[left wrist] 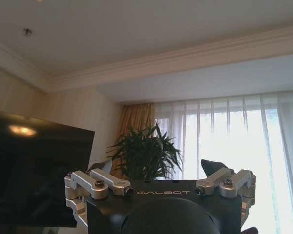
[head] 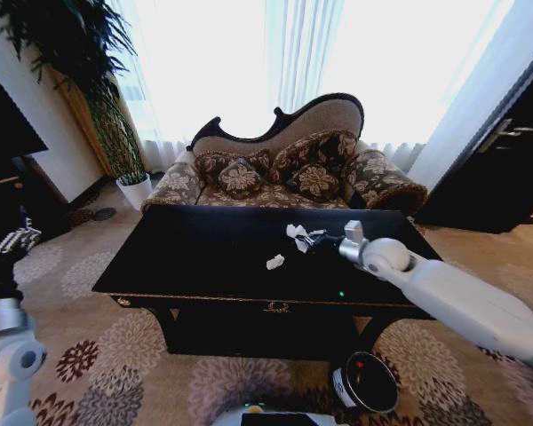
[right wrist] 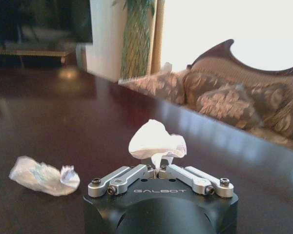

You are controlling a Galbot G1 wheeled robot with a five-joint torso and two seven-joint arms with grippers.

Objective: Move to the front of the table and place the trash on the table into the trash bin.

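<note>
One paper bit [right wrist: 157, 142] between right gripper [right wrist: 160, 165] jaws

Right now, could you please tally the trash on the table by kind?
Crumpled white paper, loose on the black table: 1
Crumpled white paper in the right gripper fingers: 1
Total: 2
</note>
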